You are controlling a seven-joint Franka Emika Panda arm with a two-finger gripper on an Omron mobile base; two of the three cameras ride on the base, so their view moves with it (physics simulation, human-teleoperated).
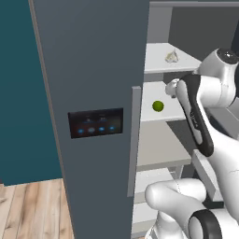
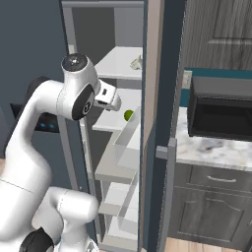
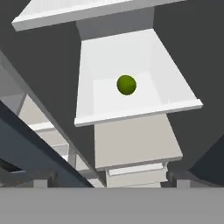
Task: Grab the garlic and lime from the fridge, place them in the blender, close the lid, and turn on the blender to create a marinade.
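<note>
The fridge [image 1: 93,93] stands open, its pale shelves showing. The garlic [image 1: 172,57], a whitish bulb, lies on the upper shelf, also in the right base view [image 2: 137,62]. One shelf down rests the lime [image 1: 158,106] [image 2: 128,115], small, round and yellow-green. My gripper [image 3: 111,181] is open and empty, its fingertips [image 3: 41,179] wide apart. It hovers in front of the shelves and looks down at the lime [image 3: 126,85], well clear of it. In the base views the hand [image 1: 173,87] [image 2: 109,98] is level with the lime's shelf. The blender and the lid are out of view.
The grey fridge door [image 1: 93,154] with its dark lit panel [image 1: 95,123] and long handle [image 1: 134,140] stands left of the shelves. To the right are a door edge with bins [image 2: 129,142], a black microwave [image 2: 221,110] on a marble counter [image 2: 211,150], and dark drawers [image 2: 221,197].
</note>
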